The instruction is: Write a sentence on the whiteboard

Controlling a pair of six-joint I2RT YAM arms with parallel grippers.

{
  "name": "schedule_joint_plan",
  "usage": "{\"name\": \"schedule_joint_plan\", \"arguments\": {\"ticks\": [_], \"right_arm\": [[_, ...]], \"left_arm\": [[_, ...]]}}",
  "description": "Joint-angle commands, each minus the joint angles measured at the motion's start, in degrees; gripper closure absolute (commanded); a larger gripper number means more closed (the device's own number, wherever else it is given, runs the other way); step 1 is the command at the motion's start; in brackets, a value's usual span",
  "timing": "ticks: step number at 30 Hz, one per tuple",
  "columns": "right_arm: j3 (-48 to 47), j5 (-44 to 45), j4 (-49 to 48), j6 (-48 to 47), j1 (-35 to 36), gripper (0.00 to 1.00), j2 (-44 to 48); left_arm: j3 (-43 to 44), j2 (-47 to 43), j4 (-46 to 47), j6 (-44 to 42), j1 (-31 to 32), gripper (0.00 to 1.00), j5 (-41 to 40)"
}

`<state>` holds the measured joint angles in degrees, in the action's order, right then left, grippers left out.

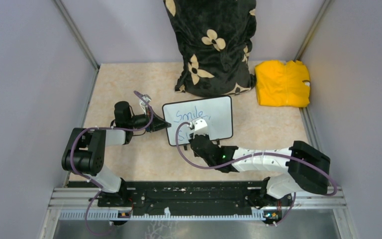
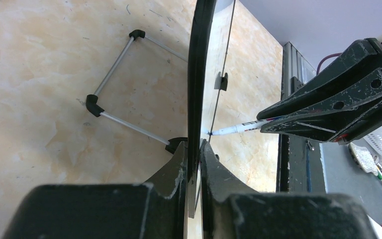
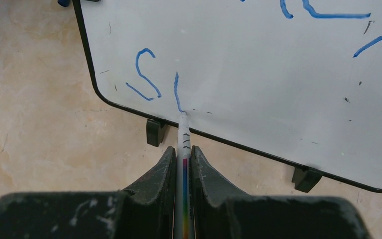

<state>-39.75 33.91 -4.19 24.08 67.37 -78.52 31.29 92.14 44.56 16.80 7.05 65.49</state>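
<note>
Two grips are being applied at the beige table's (image 1: 124, 87) middle: the dark-framed white whiteboard (image 1: 218, 110), likely light and stiff, is being clamped at its left edge by the left gripper (image 2: 199, 147), a slim white marker (image 3: 183, 133) by the right gripper (image 3: 183, 152).

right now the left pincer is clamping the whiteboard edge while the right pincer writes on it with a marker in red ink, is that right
Only the colour is wrong: the ink is blue. The right wrist view shows a blue S on the whiteboard and the marker in the right pincer touching it. The left pincer does clamp the edge.
</note>
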Motion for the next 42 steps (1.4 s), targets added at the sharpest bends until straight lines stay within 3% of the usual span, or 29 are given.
{"name": "schedule_joint_plan", "arguments": {"ticks": [1,8,22,42], "right_arm": [[0.2,1.5,-0.4,0.2,-0.5,1.0,3.1],[0.1,-1.7,-4.4,-1.4,-0.4,1.0,6.0],[-4.0,-0.9,-6.1,-2.5,-0.4,1.0,1.2],[-3.6,1.4,-3.8,-1.4,-1.7,1.0,0.0]], "left_arm": [[0.7,0.1,-1.9,-2.5,1.0,1.0,-2.5],[0.7,0.1,-2.1,-2.6,1.1,1.0,-2.5],[0.8,0.0,-2.4,-2.8,1.1,1.0,-2.5],[0.9,0.0,-2.7,-3.1,1.1,1.0,-2.6]]}}
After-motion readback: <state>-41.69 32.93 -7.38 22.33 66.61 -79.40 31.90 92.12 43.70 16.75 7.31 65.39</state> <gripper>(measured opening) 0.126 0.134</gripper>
